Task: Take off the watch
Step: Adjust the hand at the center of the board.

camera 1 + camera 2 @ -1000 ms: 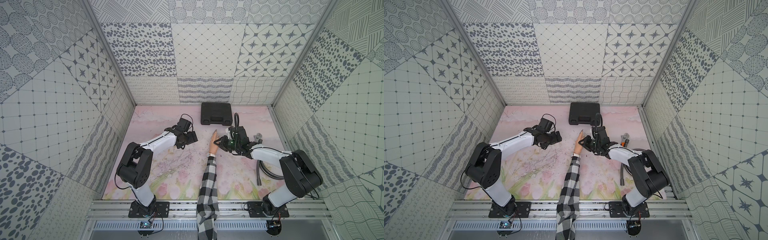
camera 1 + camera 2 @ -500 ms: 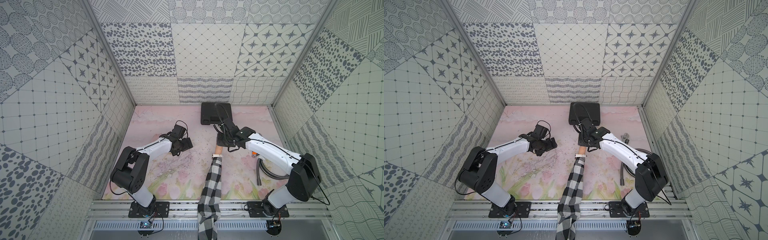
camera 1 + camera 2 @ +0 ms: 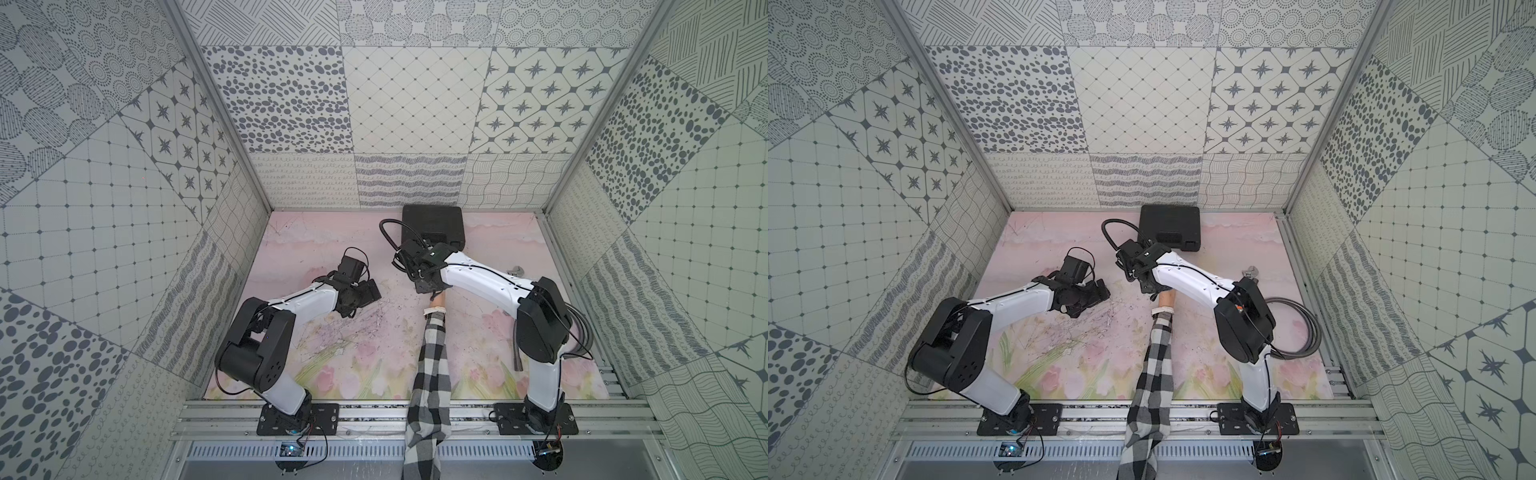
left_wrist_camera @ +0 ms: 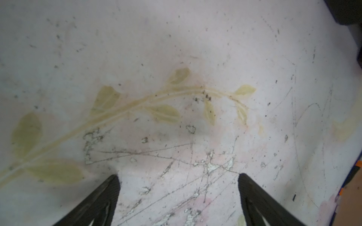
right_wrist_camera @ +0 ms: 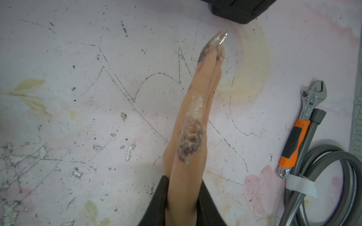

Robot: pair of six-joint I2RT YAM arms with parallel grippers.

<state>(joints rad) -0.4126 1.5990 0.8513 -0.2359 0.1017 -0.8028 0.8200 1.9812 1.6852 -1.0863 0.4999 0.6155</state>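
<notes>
Two hands: you see both.
Left hand (image 4: pixel 178 176): spread over table (image 4: pixel 176 49).
Right hand (image 5: pixel 183 181): pinching mannequin (image 5: pixel 193 125).

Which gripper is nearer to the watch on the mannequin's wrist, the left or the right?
Right. The right gripper clamps the mannequin hand just beyond the watch; the left gripper hangs open over the mat, well off to the side.

You're looking into a robotics lab test cell: patterned panels (image 3: pixel 386 104) wall in a scratched floral counter (image 3: pixel 324 237). A left arm (image 3: pixel 307 305) and a right arm (image 3: pixel 478 274) stand bolted to the aluminium rail (image 3: pixel 374 415) along its near edge.
</notes>
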